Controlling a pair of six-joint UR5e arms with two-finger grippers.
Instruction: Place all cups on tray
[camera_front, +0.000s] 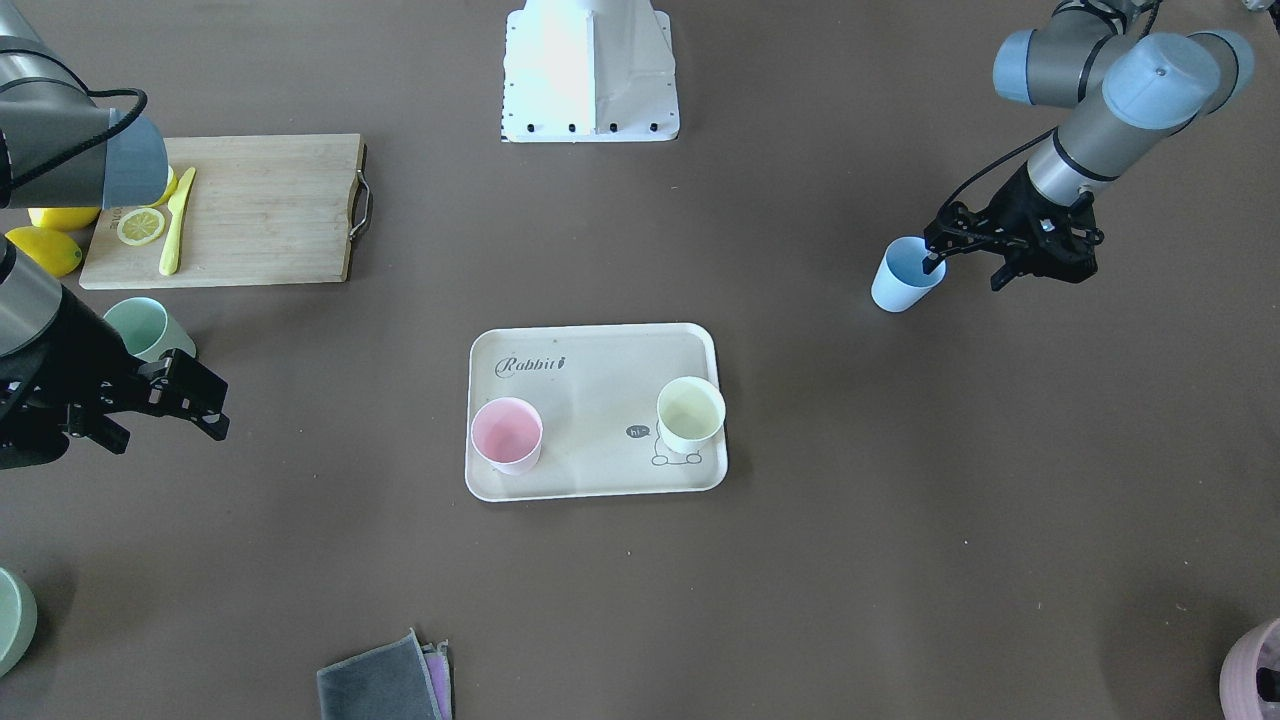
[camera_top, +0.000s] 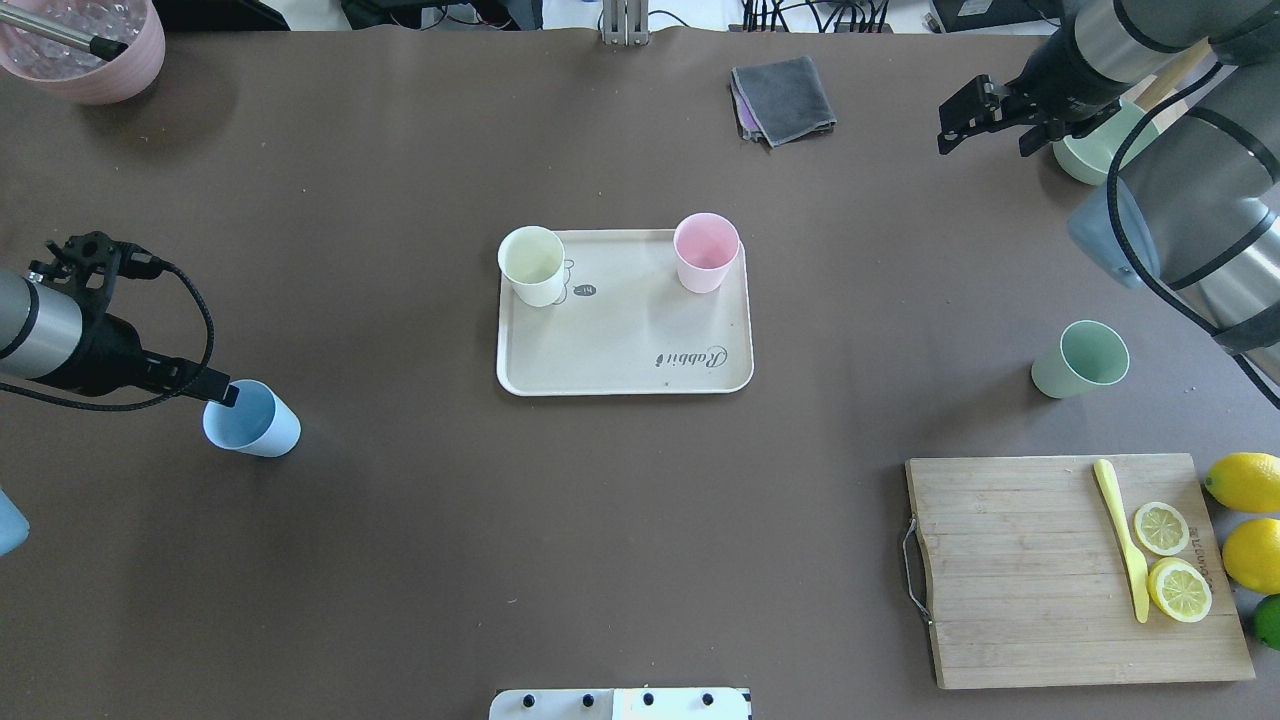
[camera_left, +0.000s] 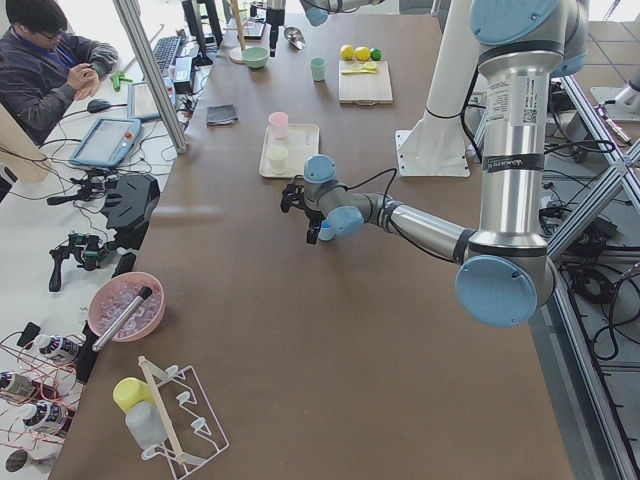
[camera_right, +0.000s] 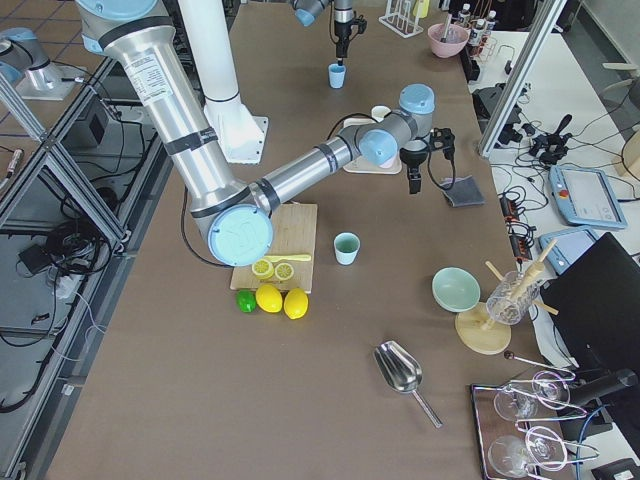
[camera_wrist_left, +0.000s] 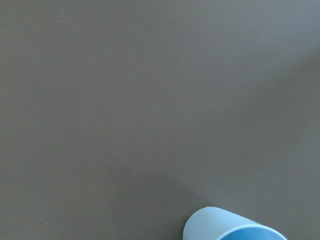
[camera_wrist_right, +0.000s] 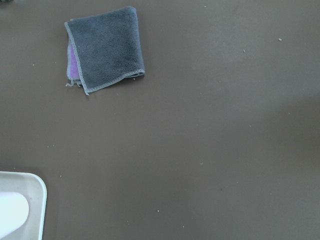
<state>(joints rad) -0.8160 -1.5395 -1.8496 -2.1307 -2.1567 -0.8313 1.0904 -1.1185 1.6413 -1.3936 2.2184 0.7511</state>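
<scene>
Blue cup | rim at one fingertip of left end effector | jaws wide apart, gripping nothing

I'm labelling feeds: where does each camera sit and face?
Front-facing: across the table, facing robot base; left arm and right arm.
Overhead: behind robot, looking down; both arms.
Exterior left: table end; left arm near.
Exterior right: opposite end; right arm near.
Left wrist: down at blue cup; robot unseen.
Right wrist: down at grey cloth; robot unseen.
Front-facing and overhead share the tray.

Left pincer and right pincer both wide open, pointed down, well apart.
</scene>
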